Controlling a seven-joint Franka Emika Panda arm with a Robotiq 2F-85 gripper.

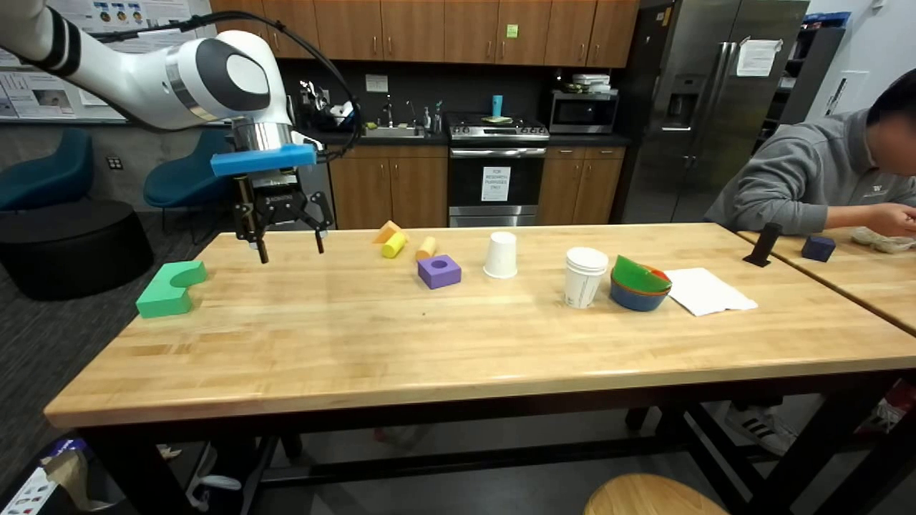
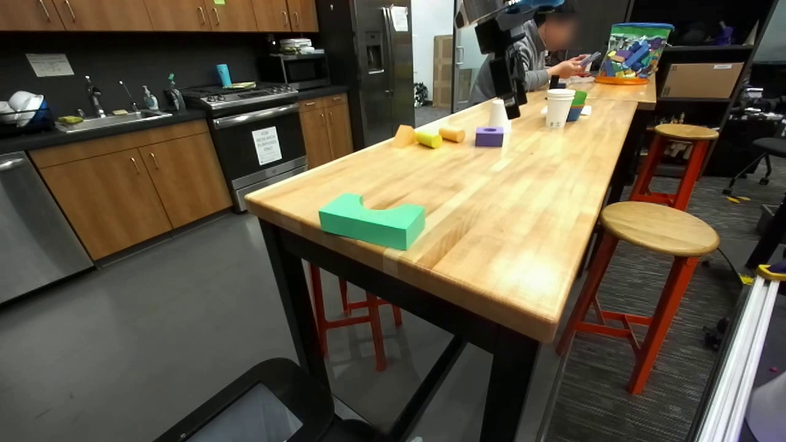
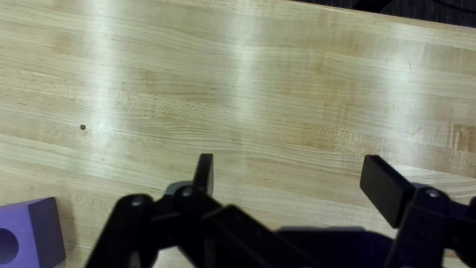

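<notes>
Block (image 1: 439,273), purple, below gripper (image 1: 292,255), to one side

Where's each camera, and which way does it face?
Exterior view: off the long side of the table, facing kitchen cabinets; arm and end effector show.
Exterior view: off the table end near the green block, looking lengthwise; end effector shows, arm mostly cropped.
Wrist view: wrist-mounted, facing down at the table; spread fingers show.
Shared by all three: purple block.
</notes>
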